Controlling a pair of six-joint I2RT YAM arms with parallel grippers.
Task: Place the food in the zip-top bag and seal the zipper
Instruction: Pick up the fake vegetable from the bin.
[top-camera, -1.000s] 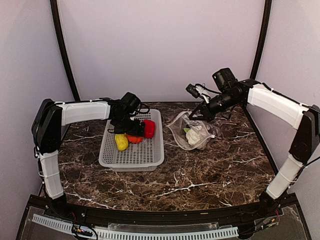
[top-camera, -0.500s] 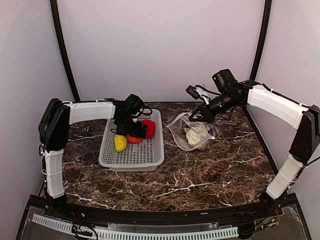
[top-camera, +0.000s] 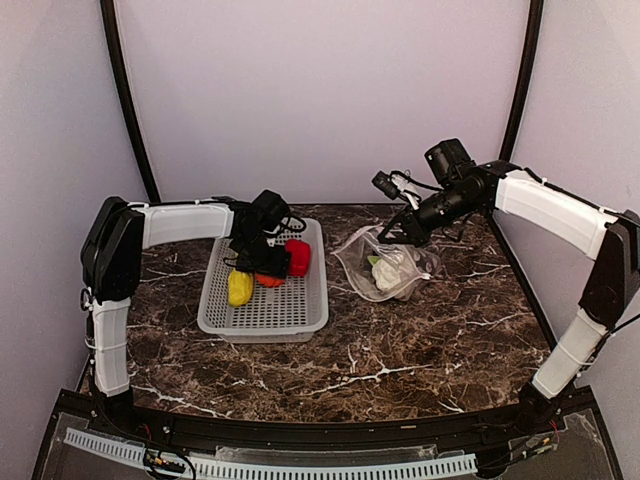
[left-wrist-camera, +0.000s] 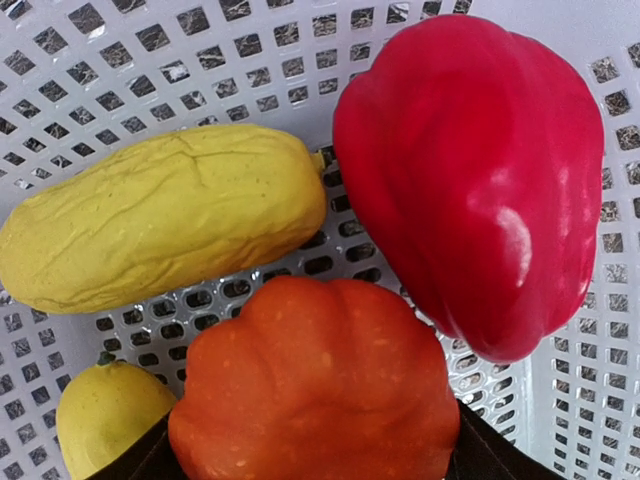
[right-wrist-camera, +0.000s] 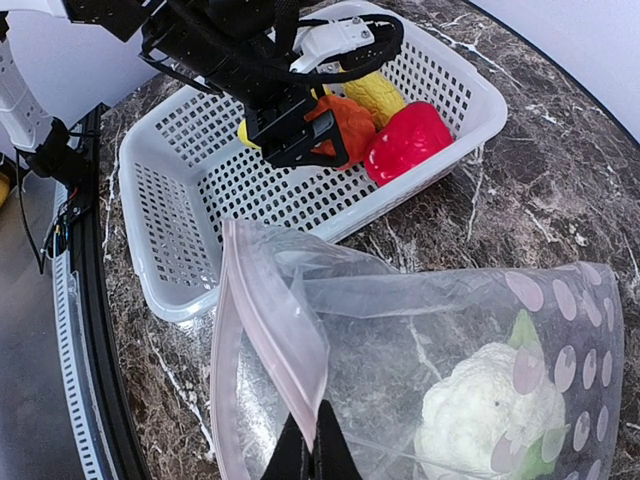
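Observation:
My left gripper (top-camera: 262, 268) is down in the white mesh basket (top-camera: 300, 320), shut on the orange pumpkin-like piece (left-wrist-camera: 320, 390), its dark fingers (left-wrist-camera: 490, 455) against both sides. A red pepper (left-wrist-camera: 470, 170), a long yellow piece (left-wrist-camera: 160, 215) and a small yellow lemon (left-wrist-camera: 110, 420) lie beside it. My right gripper (right-wrist-camera: 315, 440) is shut on the pinkish zipper strip (right-wrist-camera: 270, 330) and holds the mouth of the clear dotted bag (right-wrist-camera: 450, 330) open towards the basket. A white cauliflower with green leaves lies inside the bag. The grape bunch is not in view.
The basket (right-wrist-camera: 180, 220) stands at the back left of the marble table (top-camera: 400, 350), the bag (top-camera: 390, 265) just right of it. A purple wall and two black poles close the back.
My left gripper has moved slightly right and lower in the basket, onto the orange piece. The right arm and the bag have not moved.

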